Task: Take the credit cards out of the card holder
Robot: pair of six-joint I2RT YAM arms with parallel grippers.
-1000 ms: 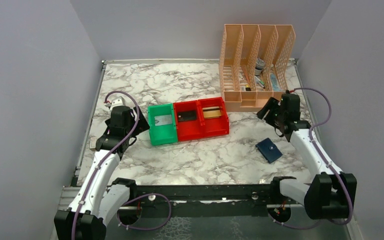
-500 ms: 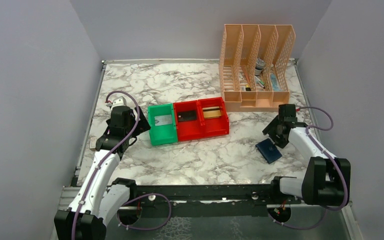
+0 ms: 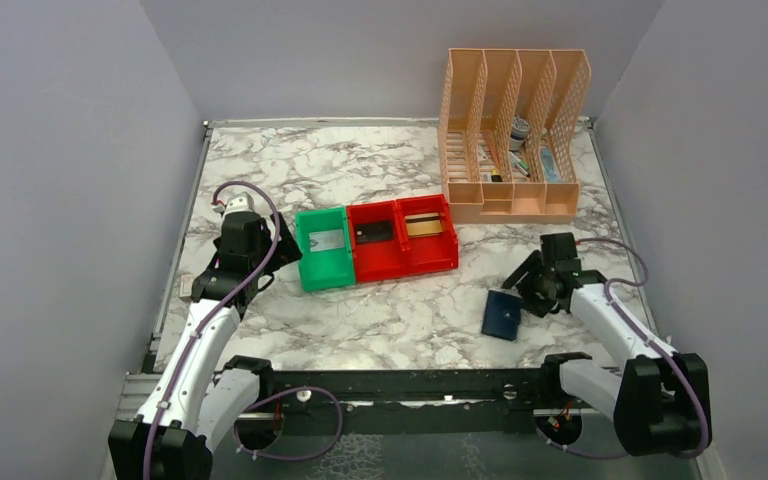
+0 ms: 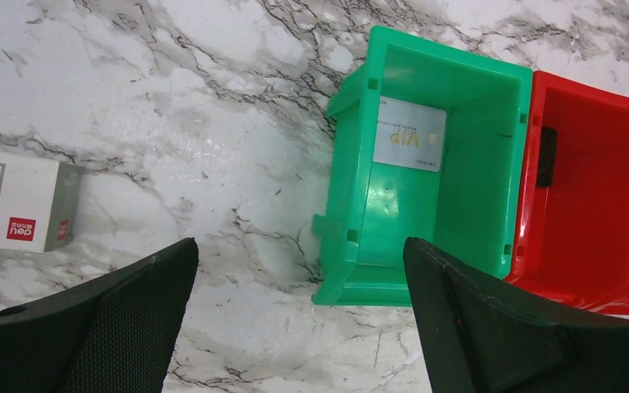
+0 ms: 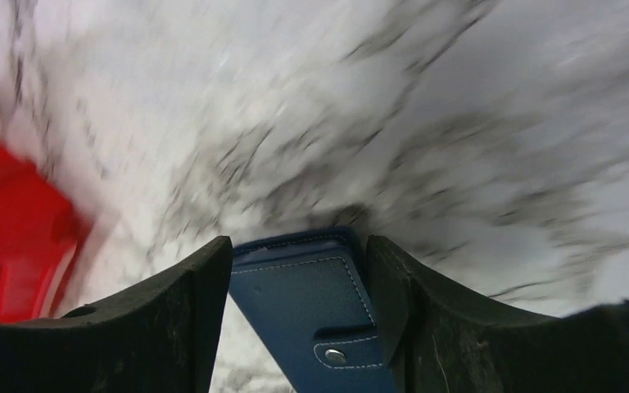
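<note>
Top: the closed card holder (image 3: 502,314) is at the right front of the tabletop (image 3: 390,322), well apart from the bins. The right gripper (image 3: 522,291) is at its far-right edge, so the right arm is much the nearer.

Left wrist: the left gripper (image 4: 301,246) has its jaws wide apart and empty, by the green bin (image 4: 352,205). No card holder shows here.

Right wrist: blurred. The jaws are part open at the card holder's two long edges. Its long axis runs straight out between them, snap midway along one long side. Lifted or not, can't tell.

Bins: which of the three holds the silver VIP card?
The green bin, at the row's left end; the middle red bin holds a dark item, the right red bin a gold item.
</note>
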